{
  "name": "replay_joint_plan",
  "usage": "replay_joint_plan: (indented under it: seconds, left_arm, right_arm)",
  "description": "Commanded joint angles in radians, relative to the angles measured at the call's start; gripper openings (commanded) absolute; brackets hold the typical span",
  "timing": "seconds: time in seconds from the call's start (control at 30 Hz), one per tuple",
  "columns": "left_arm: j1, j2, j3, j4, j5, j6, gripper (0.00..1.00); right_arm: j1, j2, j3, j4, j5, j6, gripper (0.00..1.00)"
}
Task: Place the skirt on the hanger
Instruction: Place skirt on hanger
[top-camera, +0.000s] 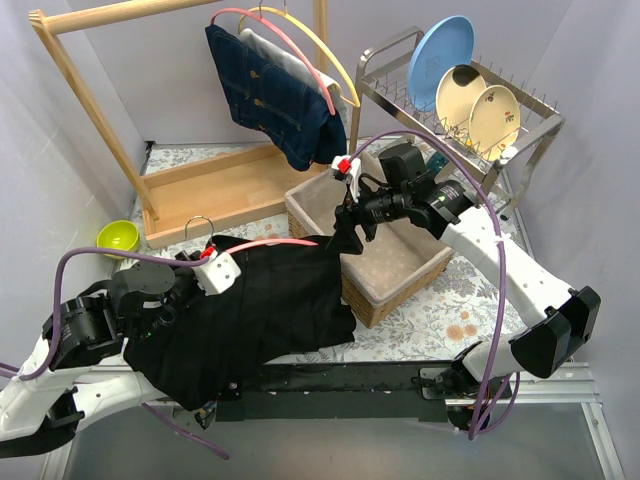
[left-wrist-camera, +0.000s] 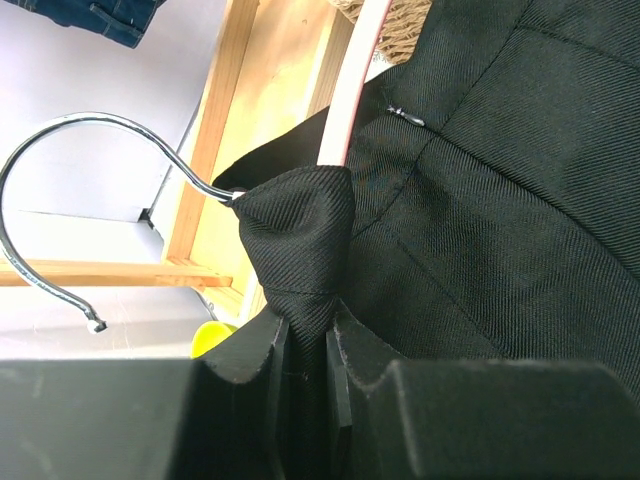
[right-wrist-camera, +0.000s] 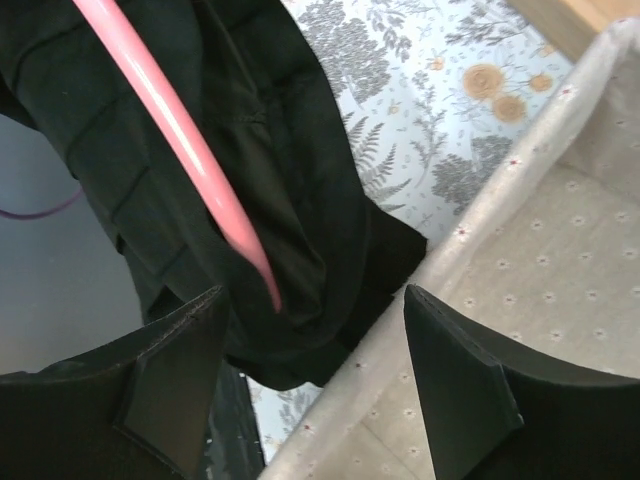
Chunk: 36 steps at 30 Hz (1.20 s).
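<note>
Cloth bunches between the clamped jaws of the left end effector: a fold of the black skirt, gripped just beside the chrome hook of the pink hanger. The hanger's long axis runs across the counter toward the lined basket. There the right end effector, spread wide and holding nothing, hovers over the hanger's far tip, which appears tucked into fabric; that arm looks farther away.

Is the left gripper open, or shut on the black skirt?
Shut: the left gripper pinches a bunched fold of the black fabric skirt beside the pink hanger.
</note>
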<state>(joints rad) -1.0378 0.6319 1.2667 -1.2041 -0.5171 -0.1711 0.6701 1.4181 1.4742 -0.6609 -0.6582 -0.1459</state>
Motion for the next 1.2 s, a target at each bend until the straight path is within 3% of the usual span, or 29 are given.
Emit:
replay_joint_plan:
  seconds: [0.0, 0.13, 0.33, 0.43, 0.47, 0.5, 0.57, 0.87, 1.17]
  left_arm:
    - [0.001, -0.005, 0.014, 0.035, -0.02, 0.004, 0.0]
    - [-0.001, -0.006, 0.016, 0.035, -0.02, 0.004, 0.0]
    - [0.001, -0.005, 0.022, 0.034, -0.018, 0.002, 0.0]
    - [0.001, -0.006, 0.023, 0.034, -0.02, 0.001, 0.0]
    - [0.001, -0.006, 0.022, 0.034, -0.02, 0.002, 0.0]
    - [0.001, -0.008, 0.019, 0.035, -0.02, 0.002, 0.0]
    - [0.001, -0.009, 0.014, 0.037, -0.02, -0.001, 0.0]
    - [0.001, -0.001, -0.006, 0.018, 0.028, -0.018, 0.0]
    - [-0.001, 0.032, -0.026, 0.026, 0.023, 0.002, 0.0]
  right_arm:
    - [-0.003, -0.025, 0.011, -0.005, 0.035, -0.086, 0.77]
    - [-0.003, -0.03, 0.012, -0.017, 0.042, -0.124, 0.77]
    - [-0.003, -0.007, 0.029, -0.057, -0.026, -0.15, 0.63]
    - [-0.003, -0.001, 0.043, -0.075, -0.059, -0.164, 0.39]
    - [-0.003, 0.001, 0.044, -0.085, -0.072, -0.167, 0.22]
    - [-0.003, -0.002, 0.049, -0.089, -0.084, -0.172, 0.14]
    - [-0.003, -0.011, 0.052, -0.089, -0.121, -0.178, 0.01]
    - [-0.087, -0.103, 0.17, -0.026, -0.035, -0.204, 0.01]
    - [-0.092, -0.088, 0.227, 0.0, -0.1, -0.185, 0.01]
